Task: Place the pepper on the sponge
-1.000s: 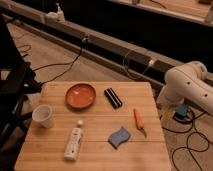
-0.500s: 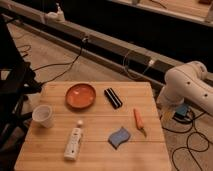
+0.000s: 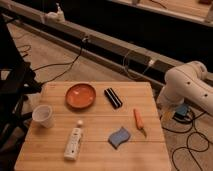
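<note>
The pepper [image 3: 138, 120] is a slim orange piece lying flat near the table's right edge, its dark tip pointing toward the front. The blue wavy-edged sponge [image 3: 120, 137] lies flat just left of and in front of it, a small gap apart. My white arm [image 3: 189, 86] is folded up off the table's right side, clear of both objects. The gripper shows in the camera view, hanging down at the lower end of the arm's rounded segments.
On the wooden table [image 3: 100, 122] stand an orange plate [image 3: 81, 95] at the back, a black ridged block [image 3: 113, 97] beside it, a white cup [image 3: 43, 116] at the left and a white bottle [image 3: 73, 142] lying at the front left. Cables run across the floor.
</note>
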